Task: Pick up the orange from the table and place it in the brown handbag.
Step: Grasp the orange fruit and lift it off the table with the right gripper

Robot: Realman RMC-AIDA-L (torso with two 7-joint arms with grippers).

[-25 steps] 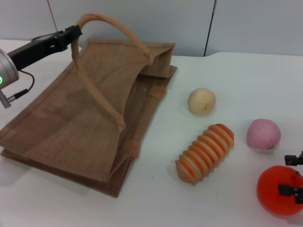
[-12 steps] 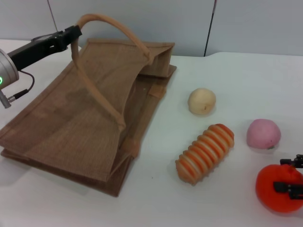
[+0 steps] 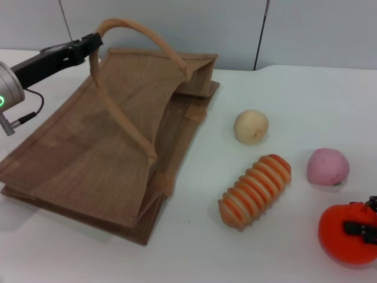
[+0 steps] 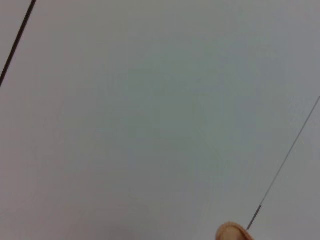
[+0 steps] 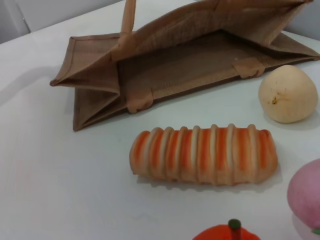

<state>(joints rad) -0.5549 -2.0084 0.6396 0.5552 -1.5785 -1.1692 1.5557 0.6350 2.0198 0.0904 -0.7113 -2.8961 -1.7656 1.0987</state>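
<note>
Left gripper (image 3: 91,44) pinches the handle (image 3: 126,26), propping the handbag (image 3: 106,147) open; right of it, right gripper (image 3: 364,227) is closing around the orange (image 3: 344,236).

Ribbed orange-cream oblong item (image 3: 255,191) beside cream round fruit (image 3: 251,126) and pink fruit (image 3: 327,167).

Handbags: one brown handbag (image 3: 112,147), two looped handles counted.
Oranges: one orange (image 3: 346,234).
Pink round fruits: one (image 3: 327,167).
Pale cream round fruits: one (image 3: 251,126).
Ribbed orange-and-cream striped items: one (image 3: 255,190).
Grippers: two, left gripper (image 3: 88,44), right gripper (image 3: 364,223).
</note>
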